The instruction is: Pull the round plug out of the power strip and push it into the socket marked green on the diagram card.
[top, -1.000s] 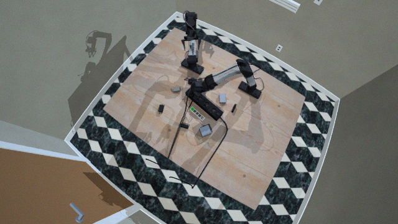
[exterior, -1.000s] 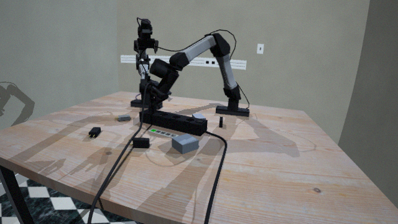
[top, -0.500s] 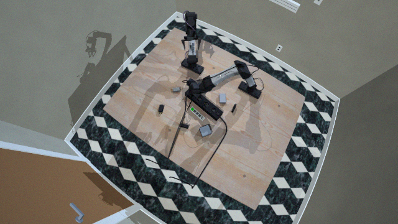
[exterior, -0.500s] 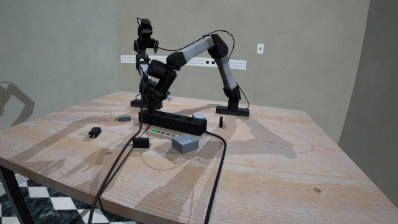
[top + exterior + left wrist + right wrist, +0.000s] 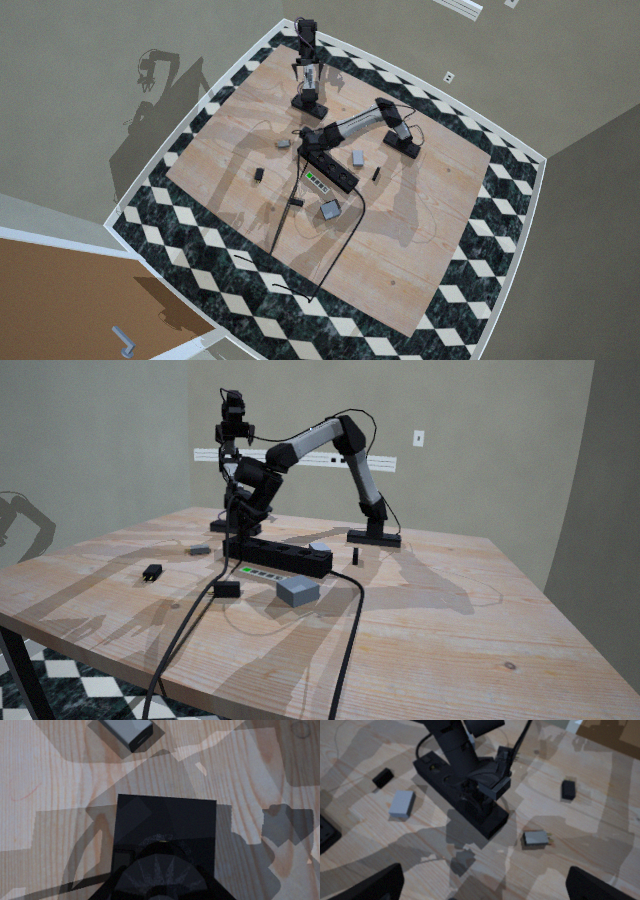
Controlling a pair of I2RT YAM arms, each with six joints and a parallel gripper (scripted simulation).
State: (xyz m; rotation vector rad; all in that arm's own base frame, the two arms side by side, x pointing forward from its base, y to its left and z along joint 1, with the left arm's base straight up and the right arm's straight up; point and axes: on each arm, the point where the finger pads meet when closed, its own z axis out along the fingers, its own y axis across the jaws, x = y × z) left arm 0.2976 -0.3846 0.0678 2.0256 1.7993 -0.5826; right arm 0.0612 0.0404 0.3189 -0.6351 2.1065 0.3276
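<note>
The black power strip (image 5: 350, 184) (image 5: 300, 561) (image 5: 137, 812) (image 5: 497, 825) appears flat on the table. My left gripper (image 5: 306, 150) (image 5: 243, 532) is at its far-left end in the exterior view, shut on the round black plug (image 5: 162, 877). The plug covers part of the end socket; a small brass glint shows beside it. Its pins and depth are hidden. The diagram card (image 5: 317, 183) (image 5: 262, 575) beside the strip has its green mark at the end near my left gripper. My right gripper (image 5: 235, 440) (image 5: 484, 873) is wide open and empty, high behind the strip.
Black adapters (image 5: 259, 174) (image 5: 227, 589) and a grey adapter (image 5: 283, 144) (image 5: 535, 837) lie around the strip. A grey box (image 5: 330, 209) (image 5: 298, 591) is near the card; a pale box (image 5: 357, 158) and a thin black block (image 5: 355, 556) are behind. Cables run over the front edge.
</note>
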